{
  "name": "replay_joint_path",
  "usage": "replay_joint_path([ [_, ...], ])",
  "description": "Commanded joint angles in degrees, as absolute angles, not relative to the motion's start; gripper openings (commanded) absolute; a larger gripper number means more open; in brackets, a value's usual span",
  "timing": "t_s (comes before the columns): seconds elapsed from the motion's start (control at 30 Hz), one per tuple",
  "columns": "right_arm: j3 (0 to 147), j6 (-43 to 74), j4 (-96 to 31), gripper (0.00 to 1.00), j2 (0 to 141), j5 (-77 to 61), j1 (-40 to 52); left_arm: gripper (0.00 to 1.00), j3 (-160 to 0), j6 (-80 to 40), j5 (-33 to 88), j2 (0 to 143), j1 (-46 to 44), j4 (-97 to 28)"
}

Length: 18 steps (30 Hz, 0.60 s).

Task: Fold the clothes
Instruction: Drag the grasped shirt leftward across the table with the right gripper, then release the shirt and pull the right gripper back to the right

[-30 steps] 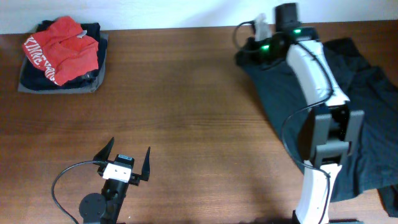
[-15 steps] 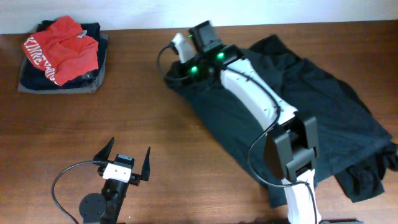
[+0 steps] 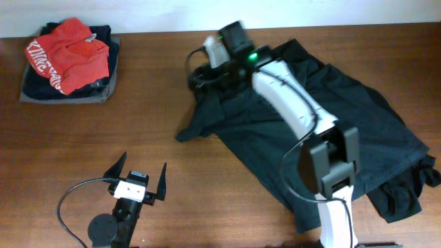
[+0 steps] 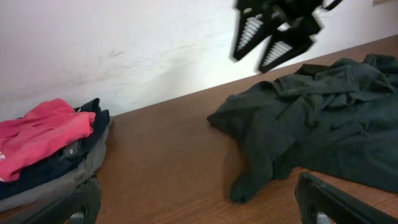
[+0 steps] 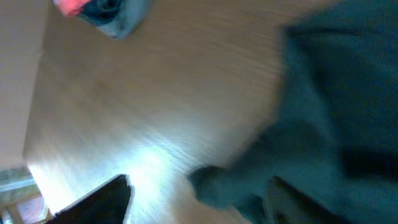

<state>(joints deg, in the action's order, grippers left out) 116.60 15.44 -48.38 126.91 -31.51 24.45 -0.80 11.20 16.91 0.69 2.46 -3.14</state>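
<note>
Far left, up by the back edge, a pile (image 3: 41,86) of folded dark clothes sits on the worktop (image 3: 172,117), with a red top (image 3: 69,52) crumpled on it. Down at the front edge, the left fingers (image 3: 117,167) are spread as wide as they go, nothing between them, well apart from any cloth.

Across to the middle: the dark teal-grey shirt (image 3: 386,131) sprawls from the centre out to the right edge. It's rumpled, one corner trailing left onto the bare wood and a bunched bit at the lower right. The right arm (image 3: 282,89) reaches across the cloth to its top-left end. There the right fingers (image 4: 250,30) hang in the air above the shirt's bunched end, parted and gripping nothing, clear of the fabric from the left wrist view. The right wrist view is blurred: pale wood, and dark cloth below.
</note>
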Motion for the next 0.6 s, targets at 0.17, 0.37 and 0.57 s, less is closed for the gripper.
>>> replay_joint_path([
  [0.17, 121.08, 13.76, -59.02, 0.99, 119.33, -25.67, 3.95, 0.99, -0.54, 12.12, 16.71, 0.36, 2.79, -3.27],
  [0.37, 120.81, 8.05, -70.24, 0.99, 119.63, -21.98, -10.22, 0.99, -0.51, 12.12, 16.71, 0.36, 2.79, -3.27],
  [0.57, 120.53, 11.99, -81.76, 1.0, 119.63, -18.79, -21.71, 0.99, -0.51, 12.12, 16.71, 0.36, 2.79, -3.27],
])
